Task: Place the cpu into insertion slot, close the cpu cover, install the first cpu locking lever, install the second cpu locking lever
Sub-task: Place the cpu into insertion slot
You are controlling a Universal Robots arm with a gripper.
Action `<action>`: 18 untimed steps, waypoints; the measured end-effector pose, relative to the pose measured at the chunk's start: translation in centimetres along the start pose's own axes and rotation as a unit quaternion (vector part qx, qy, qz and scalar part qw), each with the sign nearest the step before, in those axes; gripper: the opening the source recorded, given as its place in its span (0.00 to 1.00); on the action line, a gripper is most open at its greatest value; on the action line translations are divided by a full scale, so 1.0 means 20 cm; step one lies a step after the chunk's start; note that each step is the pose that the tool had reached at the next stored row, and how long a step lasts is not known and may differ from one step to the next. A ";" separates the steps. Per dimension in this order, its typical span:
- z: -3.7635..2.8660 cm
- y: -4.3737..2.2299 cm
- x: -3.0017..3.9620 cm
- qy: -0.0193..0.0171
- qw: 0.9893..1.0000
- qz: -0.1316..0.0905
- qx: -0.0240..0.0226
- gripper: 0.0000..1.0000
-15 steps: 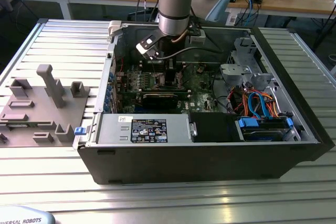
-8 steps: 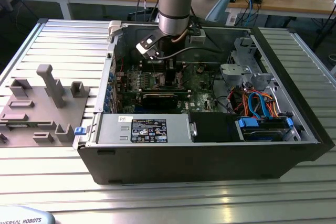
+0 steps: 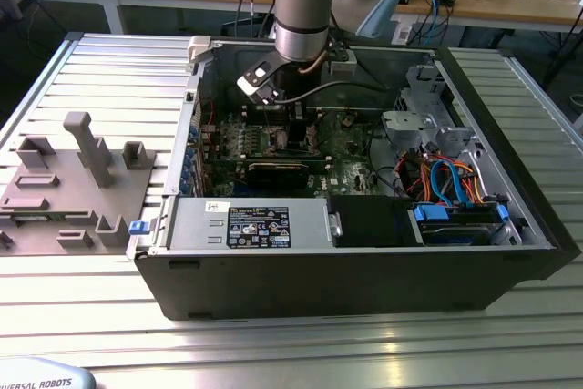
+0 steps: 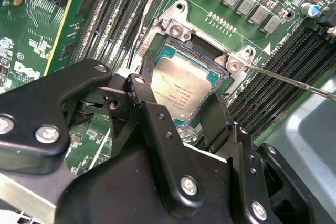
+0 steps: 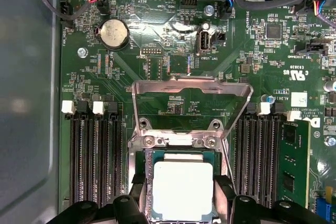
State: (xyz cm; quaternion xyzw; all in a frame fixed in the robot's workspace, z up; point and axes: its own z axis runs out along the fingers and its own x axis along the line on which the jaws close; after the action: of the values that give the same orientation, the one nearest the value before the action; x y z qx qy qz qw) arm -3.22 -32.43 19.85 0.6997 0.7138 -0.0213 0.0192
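Observation:
In both wrist views the cpu point(image 5: 182, 190) point(image 4: 181, 85), a square chip with a silvery top, lies flat within the insertion slot point(image 5: 181, 155) point(image 4: 170, 45) on the green board. My gripper point(image 5: 181, 182) point(image 4: 178, 95) is directly over it, with one black finger point(image 4: 140, 90) against each of two opposite chip edges. The cpu cover point(image 5: 189, 81) stands flipped up beyond the slot, its window open. A thin locking lever point(image 4: 286, 81) sticks out free to one side, and another point(image 4: 140, 27) runs along the slot. In the exterior view the gripper point(image 3: 290, 120) reaches down into the computer case.
Black memory slots point(image 5: 97, 156) flank the socket on both sides, and a memory module point(image 5: 293, 166) stands in one. A coin cell point(image 5: 114, 33) and cables lie beyond the cover. The case walls point(image 3: 364, 271), drive cage point(image 3: 419, 120) and power supply point(image 3: 250, 225) ring the board.

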 end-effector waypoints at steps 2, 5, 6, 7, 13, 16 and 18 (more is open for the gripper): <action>0.000 0.000 0.002 0.000 1.000 0.000 0.000 0.62; 0.000 0.000 0.002 0.000 1.000 0.000 0.000 0.62; 0.000 0.000 0.002 0.000 1.000 0.000 0.000 0.62; 0.000 0.000 0.002 0.000 1.000 0.000 0.000 0.62; 0.000 0.000 0.002 0.000 1.000 0.000 0.000 0.55; 0.000 0.000 0.002 0.000 1.000 0.000 0.000 0.55; -0.005 -0.003 0.002 0.000 1.000 0.000 0.000 0.55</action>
State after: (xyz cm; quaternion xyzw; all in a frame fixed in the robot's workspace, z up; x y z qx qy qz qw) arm -3.28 -32.38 19.95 0.6995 0.7141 -0.0211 0.0193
